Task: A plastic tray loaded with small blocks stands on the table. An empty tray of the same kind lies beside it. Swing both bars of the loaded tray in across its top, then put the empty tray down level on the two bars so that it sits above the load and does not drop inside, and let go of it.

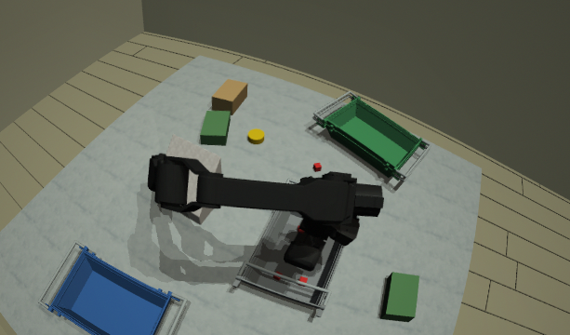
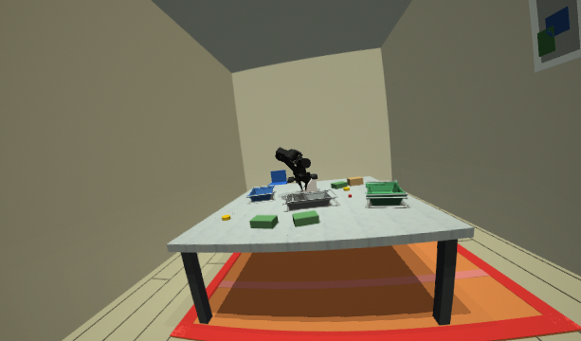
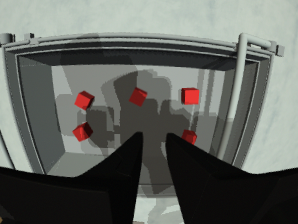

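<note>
A grey tray [image 1: 330, 267] [image 2: 309, 204] [image 3: 37, 100] holds several small red blocks [image 1: 303, 279] [image 3: 190, 96] on its floor. One wire bar [image 1: 285, 277] [image 3: 237, 80] lies swung in across its top near one end. The other bar [image 3: 6, 155] stands out past the opposite end, mostly hidden by the arm. My gripper [image 2: 304, 189] [image 3: 153, 139] is above the middle of this tray, its fingers a narrow gap apart with nothing between them. A blue tray [image 1: 126, 281] [image 2: 262, 192] and a green tray [image 1: 389, 123] [image 2: 386, 201], both empty, stand on either side, their bars out.
A loose red block [image 1: 317, 167] [image 2: 350, 195] lies between the grey and green trays. A green box [image 1: 402, 297] is beyond the grey tray. Another green box [image 1: 215, 126], an orange box [image 1: 229, 93] and a yellow disc [image 1: 256, 135] are near the arm's base.
</note>
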